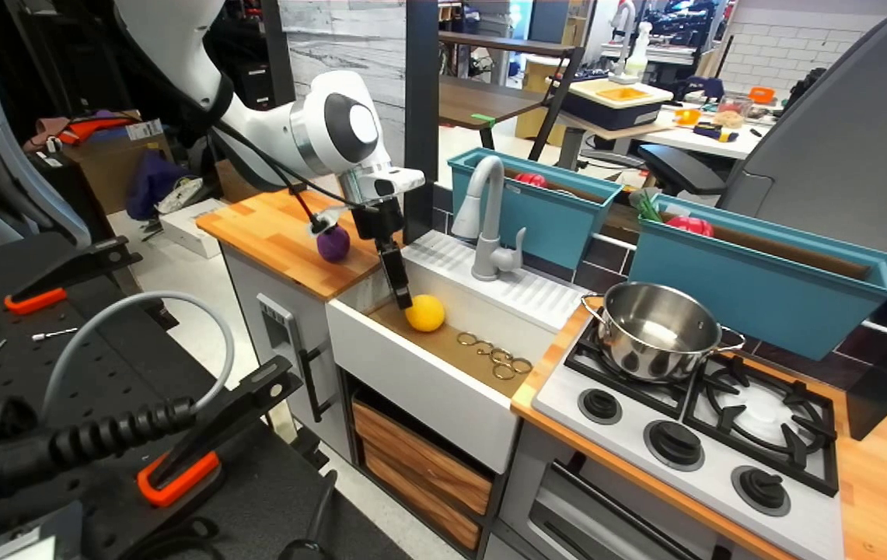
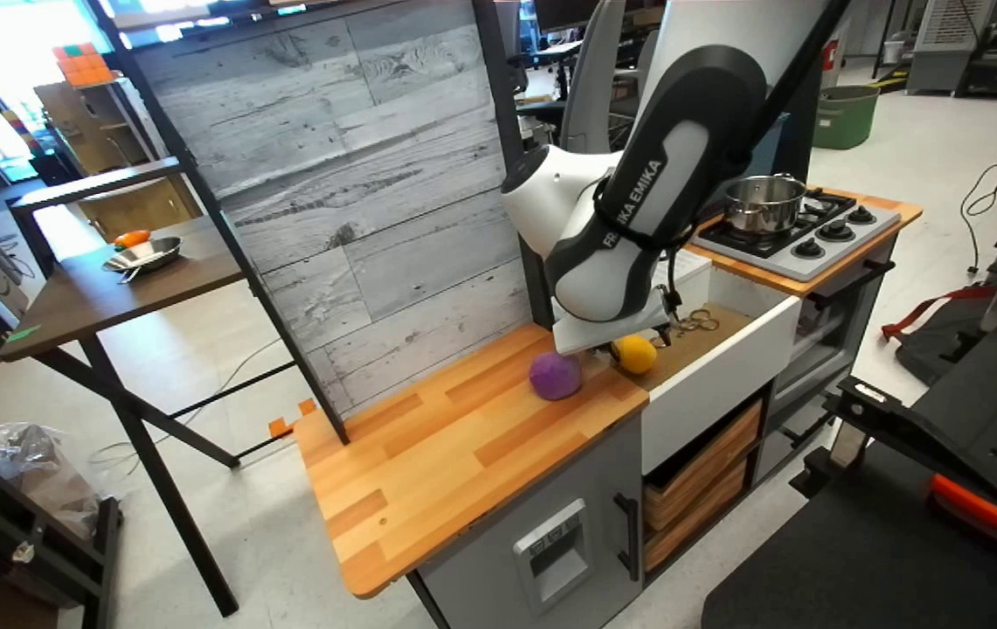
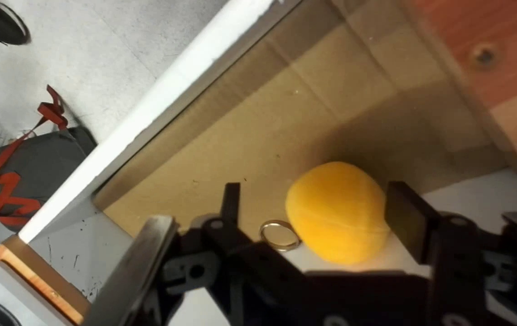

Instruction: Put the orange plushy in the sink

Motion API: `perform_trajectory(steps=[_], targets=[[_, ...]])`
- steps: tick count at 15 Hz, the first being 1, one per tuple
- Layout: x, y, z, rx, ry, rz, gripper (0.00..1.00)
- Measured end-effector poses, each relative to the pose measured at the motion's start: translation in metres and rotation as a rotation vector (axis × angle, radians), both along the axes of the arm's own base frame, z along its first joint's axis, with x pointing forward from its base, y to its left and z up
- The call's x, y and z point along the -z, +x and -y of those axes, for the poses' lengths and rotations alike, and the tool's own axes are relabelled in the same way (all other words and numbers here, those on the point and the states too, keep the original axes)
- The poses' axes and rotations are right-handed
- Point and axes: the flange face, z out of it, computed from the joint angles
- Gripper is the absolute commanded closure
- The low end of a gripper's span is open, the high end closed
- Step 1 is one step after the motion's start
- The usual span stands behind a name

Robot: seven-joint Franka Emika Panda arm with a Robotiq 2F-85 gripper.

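Note:
The orange plushy (image 1: 425,313) is a small round yellow-orange toy inside the sink (image 1: 420,381), near the sink's end by the wooden counter. It also shows in an exterior view (image 2: 635,354). The sink is a white basin with a tan cardboard-like bottom. My gripper (image 1: 404,302) reaches down into the sink beside the plushy. In the wrist view the gripper (image 3: 313,185) is open, its fingers wide apart. The plushy (image 3: 337,213) shows between them, close to or touching the right finger, with a clear gap to the left finger. Whether it rests on the bottom is hard to tell.
Several metal rings (image 1: 499,358) lie in the sink. A grey faucet (image 1: 487,218) stands behind it. A purple round toy (image 2: 556,376) sits on the wooden counter (image 2: 428,454) beside the sink. A steel pot (image 1: 657,330) stands on the stove, with teal bins (image 1: 754,272) behind.

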Motion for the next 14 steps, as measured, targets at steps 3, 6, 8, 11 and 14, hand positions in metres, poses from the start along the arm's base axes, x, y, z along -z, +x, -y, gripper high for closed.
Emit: perform_trajectory(steps=[3, 6, 8, 11, 14], targets=[[-0.028, 0.008, -0.012, -0.048, 0.04, -0.01, 0.0], [-0.065, 0.003, -0.047, -0.134, 0.131, -0.048, 0.0], [-0.097, -0.007, -0.073, -0.205, 0.188, -0.077, 0.0], [-0.148, -0.027, -0.105, -0.292, 0.269, -0.108, 0.0], [-0.196, -0.053, -0.125, -0.342, 0.33, -0.122, 0.0]])
